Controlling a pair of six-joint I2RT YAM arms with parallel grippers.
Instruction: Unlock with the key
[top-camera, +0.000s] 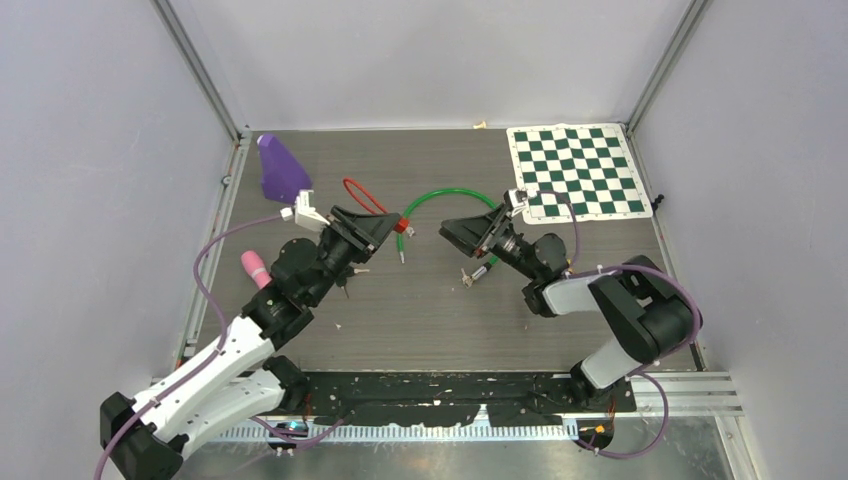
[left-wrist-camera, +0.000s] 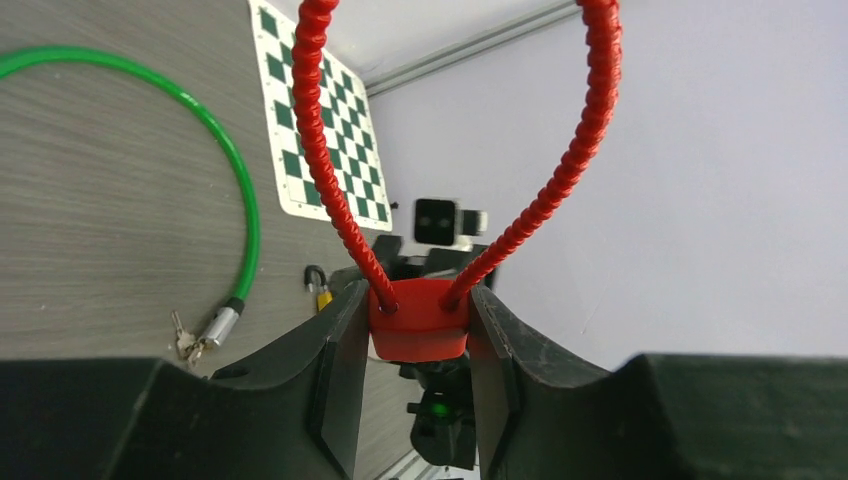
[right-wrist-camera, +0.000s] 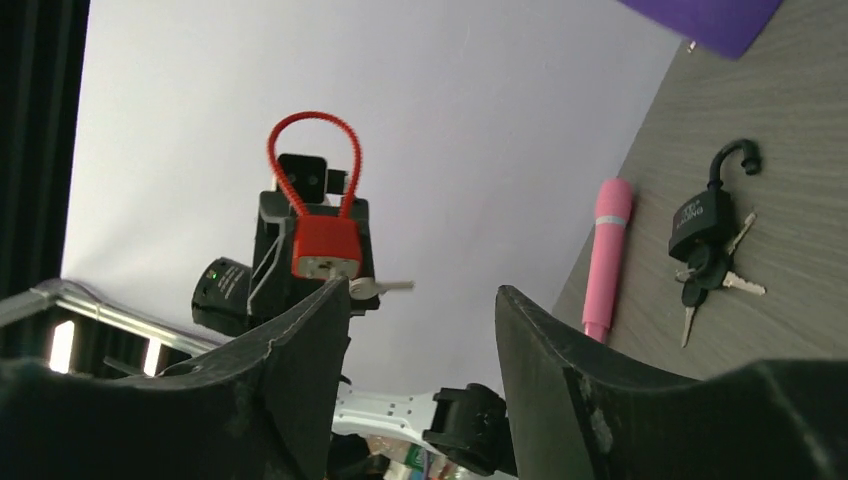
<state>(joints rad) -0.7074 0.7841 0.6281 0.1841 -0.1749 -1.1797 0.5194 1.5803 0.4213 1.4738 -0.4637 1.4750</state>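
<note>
Pale walls (top-camera: 100, 150) enclose wood-grain table (top-camera: 430, 320), checkerboard mat (top-camera: 578, 170) and a gripped red lock (top-camera: 402, 223).

- You have a green-and-white checkered mat (top-camera: 577, 170) lying flat at the far right corner of the desk (top-camera: 420, 320).
- A purple wedge-shaped piece (top-camera: 281, 168) sits at the far left.
- A pink tube (top-camera: 255, 267) lies near the left edge, with a black padlock (right-wrist-camera: 700, 225) and its keys just beside it.
- A green cable (left-wrist-camera: 253, 225) arcs across the middle of the desk, with keys at its metal end.
</note>
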